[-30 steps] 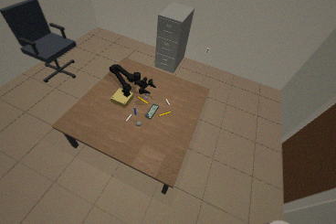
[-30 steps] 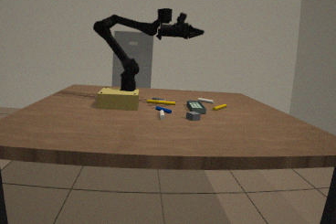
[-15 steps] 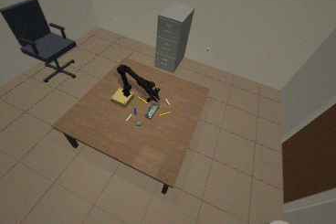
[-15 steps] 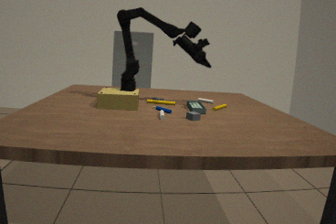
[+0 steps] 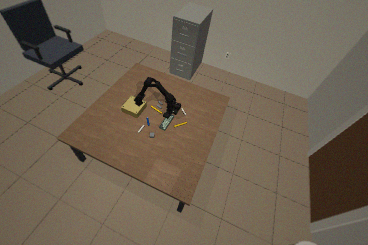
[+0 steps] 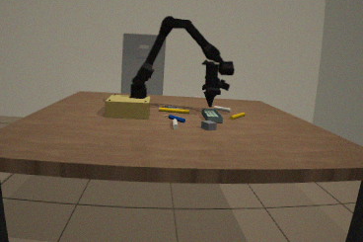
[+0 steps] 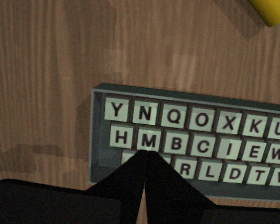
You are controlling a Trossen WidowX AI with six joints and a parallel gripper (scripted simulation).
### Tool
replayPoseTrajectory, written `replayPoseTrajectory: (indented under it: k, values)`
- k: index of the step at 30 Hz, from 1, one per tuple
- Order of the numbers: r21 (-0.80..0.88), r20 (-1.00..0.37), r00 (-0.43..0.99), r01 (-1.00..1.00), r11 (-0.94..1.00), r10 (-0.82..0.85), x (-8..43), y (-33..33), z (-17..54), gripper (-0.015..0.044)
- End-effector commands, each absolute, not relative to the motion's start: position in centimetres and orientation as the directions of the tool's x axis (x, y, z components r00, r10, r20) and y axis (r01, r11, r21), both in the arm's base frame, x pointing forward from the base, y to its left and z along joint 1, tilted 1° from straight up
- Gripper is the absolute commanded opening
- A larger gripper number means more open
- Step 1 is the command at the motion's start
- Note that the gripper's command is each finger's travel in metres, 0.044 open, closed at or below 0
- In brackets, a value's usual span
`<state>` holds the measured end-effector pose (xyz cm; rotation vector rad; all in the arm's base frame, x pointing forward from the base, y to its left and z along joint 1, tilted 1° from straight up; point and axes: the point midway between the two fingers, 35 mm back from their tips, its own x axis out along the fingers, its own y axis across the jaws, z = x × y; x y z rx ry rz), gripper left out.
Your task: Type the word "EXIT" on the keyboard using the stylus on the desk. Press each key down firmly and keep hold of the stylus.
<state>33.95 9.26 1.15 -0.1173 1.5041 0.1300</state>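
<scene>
The keyboard [image 5: 165, 124] [image 6: 212, 116] [image 7: 176, 142] lies under my gripper [image 5: 166, 115] [image 6: 210, 106] [image 7: 146, 157]. The gripper points down and is shut with nothing between its fingertips, which overlap the lower edge of the M key in the wrist view. In the wrist view the X key [image 7: 229, 120], I key [image 7: 229, 148], E key [image 7: 253, 151] and T key [image 7: 259, 175] show to the right. The fingers hide part of the bottom row. Several pen-like sticks lie on the desk, among them a blue one [image 5: 148, 121] [image 6: 177, 119]; which is the stylus I cannot tell.
A long yellow stick [image 5: 156, 109] [image 6: 174, 111] and a shorter yellow one [image 5: 181, 124] [image 6: 238, 116] flank the keyboard. White sticks lie at the front [image 5: 141, 128] [image 6: 175, 123] and behind [image 5: 184, 111] [image 6: 222, 109]. A grey block [image 5: 152, 135] [image 6: 209, 125] lies nearer the front.
</scene>
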Motion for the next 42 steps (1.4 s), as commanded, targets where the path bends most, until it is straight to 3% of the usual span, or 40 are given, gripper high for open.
replayPoseTrajectory:
  k: [1,8,13,25,30,42]
  values:
    - [-0.004,-1.000,0.026,-0.159,0.987,0.000,33.9,9.4,1.0,0.0000]
    - [-0.004,-1.000,0.026,-0.159,0.987,0.000,34.0,9.2,1.0,0.0000]
    - [-0.010,-1.000,0.027,-0.159,0.987,-0.006,34.9,3.3,1.0,0.0000]
    - [-0.011,-1.000,0.027,-0.159,0.987,-0.006,35.0,2.8,1.0,0.0000]
    - [-0.017,-1.000,0.028,-0.159,0.987,-0.012,36.0,-3.1,1.2,0.0000]
    - [-0.017,-1.000,0.028,-0.159,0.987,-0.012,36.0,-3.4,1.2,0.0000]
